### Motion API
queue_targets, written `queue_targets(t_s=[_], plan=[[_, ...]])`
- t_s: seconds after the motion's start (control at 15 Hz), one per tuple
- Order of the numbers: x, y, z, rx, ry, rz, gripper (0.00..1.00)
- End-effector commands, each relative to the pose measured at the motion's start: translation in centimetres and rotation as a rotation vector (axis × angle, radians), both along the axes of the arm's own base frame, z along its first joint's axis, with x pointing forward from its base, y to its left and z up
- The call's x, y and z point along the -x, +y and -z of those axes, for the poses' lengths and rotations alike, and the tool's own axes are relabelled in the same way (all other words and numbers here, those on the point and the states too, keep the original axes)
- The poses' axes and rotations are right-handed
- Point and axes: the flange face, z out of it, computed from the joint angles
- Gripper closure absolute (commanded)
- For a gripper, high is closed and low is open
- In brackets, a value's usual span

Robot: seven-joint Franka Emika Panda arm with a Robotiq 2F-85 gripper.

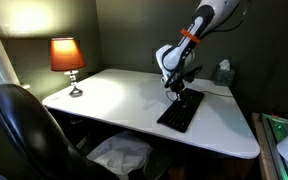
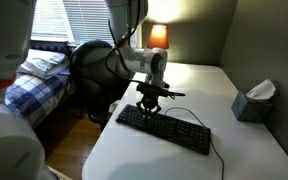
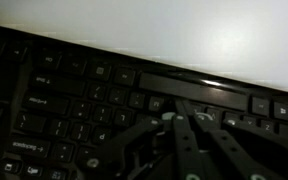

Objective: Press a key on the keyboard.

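Note:
The flat black keyboard (image 1: 181, 109) lies on the white desk (image 1: 114, 95), near its front right part; it also shows in an exterior view (image 2: 164, 129) with a thin cable trailing off. My gripper (image 1: 175, 88) hangs at a tilt over one end of the keyboard, its tips at the keys (image 2: 149, 108). In the wrist view the fingers (image 3: 174, 118) are shut together, and their tips touch the keys just below the long space bar (image 3: 189, 86). The keys (image 3: 74, 100) fill most of that view.
An orange-shaded lamp (image 1: 67, 58) stands at the desk's far corner, lit. A tissue box (image 2: 254, 100) sits near the wall. A black office chair (image 1: 29, 125) stands at the desk's edge. A bed with a plaid cover (image 2: 29, 90) is beyond.

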Motion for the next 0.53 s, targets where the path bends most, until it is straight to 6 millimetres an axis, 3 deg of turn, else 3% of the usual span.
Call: queue_targets(t_s=[0.0, 0.47], plan=[[-0.58, 0.16, 0.86, 0.001, 0.003, 0.021, 1.0], [-0.54, 0.13, 1.04, 0.006, 0.008, 0.025, 1.0]])
